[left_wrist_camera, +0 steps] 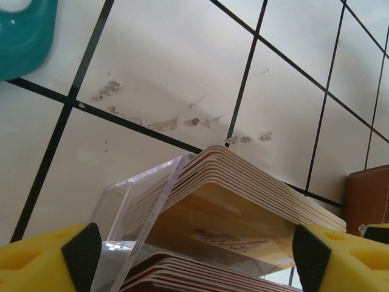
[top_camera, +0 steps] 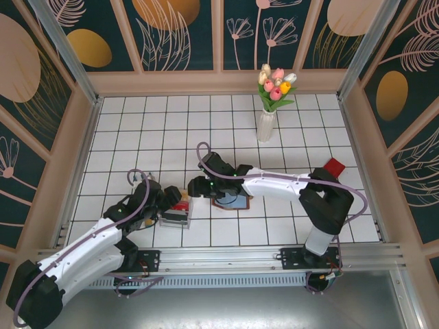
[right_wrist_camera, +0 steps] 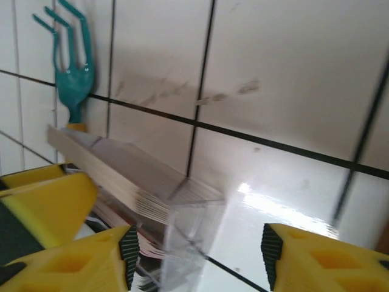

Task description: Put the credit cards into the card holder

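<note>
The cards [left_wrist_camera: 243, 182] lie stacked in a clear box [left_wrist_camera: 121, 207] on the tiled surface [top_camera: 171, 130], just left of the open brown wallet [top_camera: 236, 203]. The left gripper [left_wrist_camera: 194, 258] is open, one finger on either side of the box. The right gripper [right_wrist_camera: 197, 252], coming from the right, is open too, at the box's corner; a teal fork [right_wrist_camera: 70, 61] lies beyond

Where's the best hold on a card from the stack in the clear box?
Likely the free upper edges of the credit cards, coming from above. They lean tilted over the wall of the clear box, and its sides block their lower parts.
</note>
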You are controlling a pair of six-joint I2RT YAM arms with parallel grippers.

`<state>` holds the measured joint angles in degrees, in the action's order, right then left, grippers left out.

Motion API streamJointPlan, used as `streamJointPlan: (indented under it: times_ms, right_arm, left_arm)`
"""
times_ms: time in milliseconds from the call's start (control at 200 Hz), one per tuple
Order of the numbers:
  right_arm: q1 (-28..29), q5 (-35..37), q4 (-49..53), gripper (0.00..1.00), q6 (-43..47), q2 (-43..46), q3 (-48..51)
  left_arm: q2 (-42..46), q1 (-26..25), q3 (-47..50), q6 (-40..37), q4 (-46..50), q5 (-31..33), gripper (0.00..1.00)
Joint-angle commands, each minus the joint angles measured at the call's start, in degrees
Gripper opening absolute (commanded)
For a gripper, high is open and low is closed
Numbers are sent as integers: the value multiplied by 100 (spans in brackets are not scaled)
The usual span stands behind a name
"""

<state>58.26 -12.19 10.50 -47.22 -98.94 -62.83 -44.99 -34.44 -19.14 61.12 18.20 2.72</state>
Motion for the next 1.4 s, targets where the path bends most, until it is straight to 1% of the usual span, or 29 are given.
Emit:
streamJointPlan:
  times_ms: [0,155,285,440,575,951,1096,1211,1311,1396]
  right_arm:
    - [-5,-603,-525,50,-126,-277,-11]
    - [-47,-696,-347,43,-108,-656,-361]
    - [-117,-818,-503,42,-141,-746,-457]
    - [-339,-924,-640,42,-195,-800,-565]
    - [-662,-985,-630,42,-141,-925,-698]
    - [-1343,-921,-596,42,216,-1081,-879]
    - [-1646,-873,-589,42,350,-1107,-925]
    - [-1906,-1056,-724,42,356,-1131,-911]
    - [-2072,-1070,-690,43,397,-1117,-974]
    - [-2178,-966,-537,43,417,-1115,-1052]
  left_arm:
    - [43,12,117,86,-261,-236,80]
    - [-42,9,152,118,-488,-288,71]
    - [-170,15,167,111,-685,-338,63]
    - [-448,11,100,103,-1159,-331,59]
    - [-940,9,-116,-38,-1677,-204,56]
    - [-2672,18,-1332,-877,-2446,88,55]
    - [-3370,39,-1757,-1098,-2799,-46,56]
    - [-3985,83,-2225,-1288,-2963,-233,56]
    - [-4430,124,-2732,-1523,-2927,-308,57]
    - [-4814,161,-3182,-1724,-2918,-538,58]
